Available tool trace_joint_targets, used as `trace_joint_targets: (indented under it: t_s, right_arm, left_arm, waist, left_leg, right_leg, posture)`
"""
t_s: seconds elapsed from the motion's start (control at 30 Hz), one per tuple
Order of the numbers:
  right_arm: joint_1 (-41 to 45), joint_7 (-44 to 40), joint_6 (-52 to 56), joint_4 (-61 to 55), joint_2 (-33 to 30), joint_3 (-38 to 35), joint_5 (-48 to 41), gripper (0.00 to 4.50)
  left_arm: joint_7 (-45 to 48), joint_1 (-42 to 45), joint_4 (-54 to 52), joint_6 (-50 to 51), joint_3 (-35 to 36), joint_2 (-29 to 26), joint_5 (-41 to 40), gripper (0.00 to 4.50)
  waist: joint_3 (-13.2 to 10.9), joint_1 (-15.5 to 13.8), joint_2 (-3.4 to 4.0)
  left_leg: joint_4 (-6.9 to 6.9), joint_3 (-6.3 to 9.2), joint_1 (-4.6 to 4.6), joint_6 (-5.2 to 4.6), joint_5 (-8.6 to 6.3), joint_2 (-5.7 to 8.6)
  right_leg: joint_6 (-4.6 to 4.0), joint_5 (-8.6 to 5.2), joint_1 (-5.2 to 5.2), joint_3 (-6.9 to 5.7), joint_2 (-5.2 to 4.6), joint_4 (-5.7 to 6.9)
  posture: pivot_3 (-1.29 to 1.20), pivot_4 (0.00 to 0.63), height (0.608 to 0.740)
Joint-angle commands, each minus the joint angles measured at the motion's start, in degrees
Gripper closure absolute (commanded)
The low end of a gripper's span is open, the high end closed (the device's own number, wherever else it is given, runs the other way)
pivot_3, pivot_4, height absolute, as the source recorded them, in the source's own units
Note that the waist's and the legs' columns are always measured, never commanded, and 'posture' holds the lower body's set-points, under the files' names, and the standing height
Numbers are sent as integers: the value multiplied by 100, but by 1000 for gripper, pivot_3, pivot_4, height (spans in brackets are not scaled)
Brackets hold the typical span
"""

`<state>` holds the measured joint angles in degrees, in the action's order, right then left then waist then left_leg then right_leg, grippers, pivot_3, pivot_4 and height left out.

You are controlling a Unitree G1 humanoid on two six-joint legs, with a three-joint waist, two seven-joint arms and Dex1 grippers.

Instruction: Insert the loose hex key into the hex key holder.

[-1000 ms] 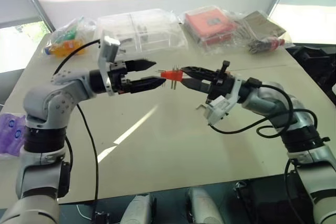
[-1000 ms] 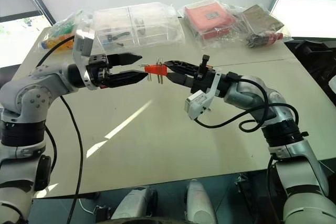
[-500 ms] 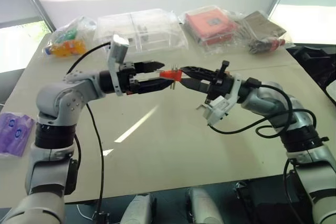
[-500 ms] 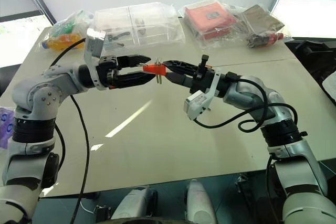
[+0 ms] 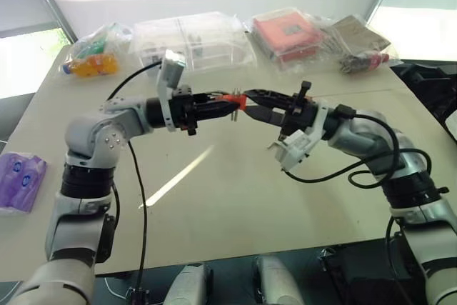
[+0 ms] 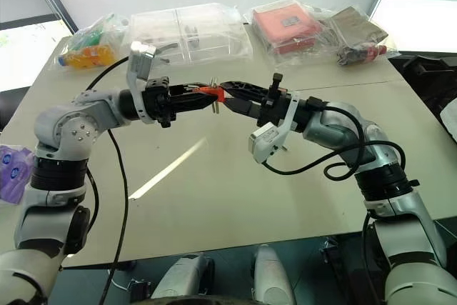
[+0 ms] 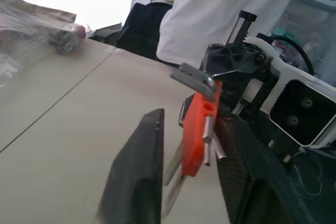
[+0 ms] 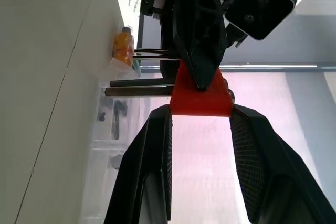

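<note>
The hex key holder point(image 5: 230, 99) is a small red-orange block with short dark keys sticking out, held in the air above the middle of the table point(image 5: 235, 198). My right gripper point(image 5: 246, 100) is shut on one end of it; the right wrist view shows a finger on either side of the block point(image 8: 201, 98). My left gripper point(image 5: 226, 106) comes from the opposite side, shut on the holder's other end. In the left wrist view the holder point(image 7: 197, 129) and its keys sit between the left fingers point(image 7: 136, 171). The loose hex key lies on the table below my right gripper.
Clear plastic boxes point(image 5: 189, 37), a red box in a bag point(image 5: 285, 33) and a bag of dark items point(image 5: 357, 48) line the far edge. A bag of colourful things point(image 5: 89, 58) lies at the back left, and a purple packet point(image 5: 18, 180) sits on the table's left edge. A person in white point(image 7: 220, 9) stands beyond.
My left gripper has moved right, up to the holder, and gone from wide open to shut on it. The right arm and the holder have stayed put.
</note>
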<state>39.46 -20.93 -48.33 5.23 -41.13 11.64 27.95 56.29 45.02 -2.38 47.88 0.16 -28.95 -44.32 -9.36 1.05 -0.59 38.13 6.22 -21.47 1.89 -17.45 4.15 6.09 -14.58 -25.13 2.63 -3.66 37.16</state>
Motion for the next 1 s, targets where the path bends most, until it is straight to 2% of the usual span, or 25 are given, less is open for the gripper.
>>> trace_joint_targets:
  t_s: [0.03, 0.4, 0.47, 0.5, 0.6, 0.63, 0.73, 0.8, 0.9, 1.0]
  right_arm:
    - [2, 16, -39, -350, -42, -183, -167, 3503]
    - [-187, -392, 504, -453, -4, -144, -629, 3503]
    - [-204, -425, 518, -459, -9, -152, -634, 2456]
    - [-207, -429, 519, -444, -11, -153, -621, 2183]
    - [-210, -470, 463, -359, -55, -112, -588, 638]
    - [-228, -538, 497, -341, -78, -94, -643, 286]
    - [-358, -796, 868, -291, -80, -141, -1036, 286]
    - [-564, -1160, 1753, -297, 8, -242, -1626, 286]
    - [-950, -1743, 4139, -552, 216, -476, -2721, 286]
    - [-1198, -2194, 5846, -874, 196, -512, -3243, 286]
  left_arm:
    - [-71, 129, 31, -85, 116, -15, 73, 4484]
    - [-52, 74, -8, -162, 53, -52, 214, 4484]
    - [-41, 51, -24, -184, 44, -62, 237, 4500]
    - [-39, 40, -35, -196, 45, -66, 247, 4500]
    - [-45, -11, -86, -236, 52, -75, 285, 4500]
    - [-59, -28, -101, -243, 62, -77, 293, 4500]
    - [-105, -108, -177, -264, 124, -121, 307, 4500]
    - [-136, -216, -271, -356, 152, -196, 393, 4500]
    - [-242, -434, -482, -509, 197, -302, 518, 4500]
    - [-389, -626, -695, -566, 282, -339, 547, 4500]
  waist:
    - [0, 1, 0]
    - [0, -3, 0]
    - [0, -5, 0]
    - [0, -3, 0]
    - [0, -3, 0]
    - [0, -3, 0]
    - [0, -6, 0]
    - [0, -4, -1]
    - [1, -13, -1]
    - [1, -31, -1]
  left_leg:
    - [0, -1, 0, 0, 0, 0]
    - [1, -2, 0, 0, 0, 0]
    - [2, -1, 0, 0, 0, 0]
    - [2, -1, 0, 0, 0, 0]
    - [2, -1, 0, 0, 0, 0]
    - [2, -1, 0, 0, 0, 0]
    - [2, -1, 0, 0, 0, 0]
    - [2, -1, 0, 0, 0, 0]
    - [3, 1, 1, -1, 0, -2]
    - [5, 1, -2, -2, -1, -1]
  right_leg:
    - [0, 0, 0, 1, 0, 0]
    - [0, 0, -1, 2, 0, 3]
    - [0, 0, -1, 2, -1, 3]
    - [0, 0, -1, 2, 0, 3]
    - [0, 0, -1, 2, 0, 4]
    - [0, 0, -2, 2, 0, 4]
    - [0, 0, -1, 2, 0, 4]
    - [0, 0, -1, 2, -1, 4]
    - [0, 0, 3, 3, -2, 3]
    - [0, 0, 3, 3, -5, 3]
  posture:
    - [0, 150, 740]
    - [0, 150, 740]
    - [0, 150, 740]
    - [0, 150, 740]
    - [0, 150, 740]
    - [0, 150, 740]
    - [0, 150, 740]
    - [0, 150, 740]
    - [0, 150, 740]
    - [0, 150, 740]
